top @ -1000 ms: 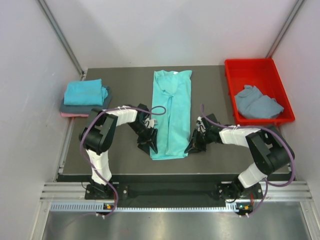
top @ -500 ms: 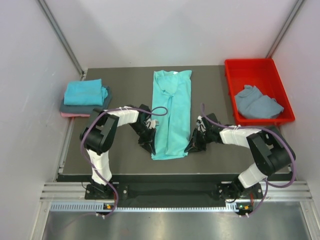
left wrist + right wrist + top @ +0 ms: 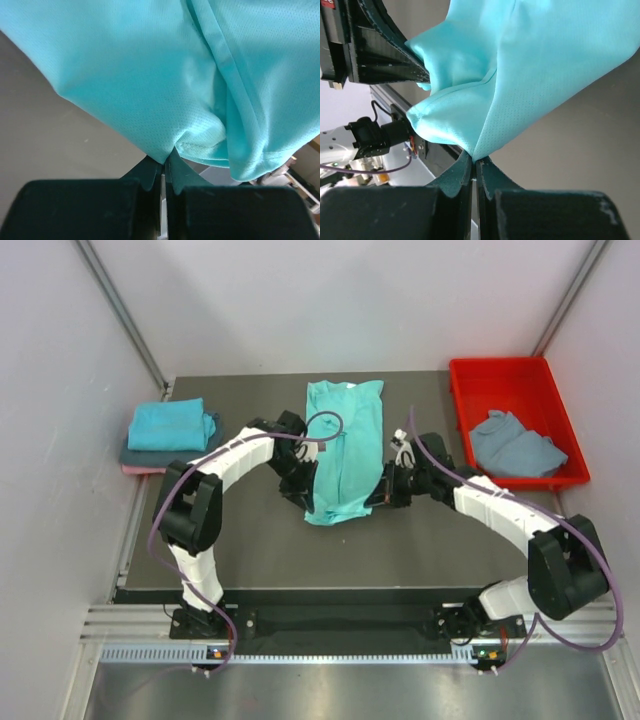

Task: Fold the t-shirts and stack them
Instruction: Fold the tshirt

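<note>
A turquoise t-shirt (image 3: pixel 343 445), folded into a long strip, lies down the middle of the dark table. My left gripper (image 3: pixel 307 496) is shut on its near left corner (image 3: pixel 165 145). My right gripper (image 3: pixel 378 498) is shut on its near right corner (image 3: pixel 477 150). Both hold the near hem lifted off the table and carried towards the far end. A stack of folded shirts (image 3: pixel 170 435), teal on slate grey-blue on pink, sits at the left edge. A crumpled slate grey-blue shirt (image 3: pixel 515 445) lies in the red tray (image 3: pixel 480 380).
The red tray stands at the far right corner of the table. Grey walls enclose the table on the left, back and right. The left gripper's black body (image 3: pixel 375 45) shows in the right wrist view.
Both grippers have lifted the shirt's near hem and moved it away from me, towards the far end. The visible strip is now shorter.
</note>
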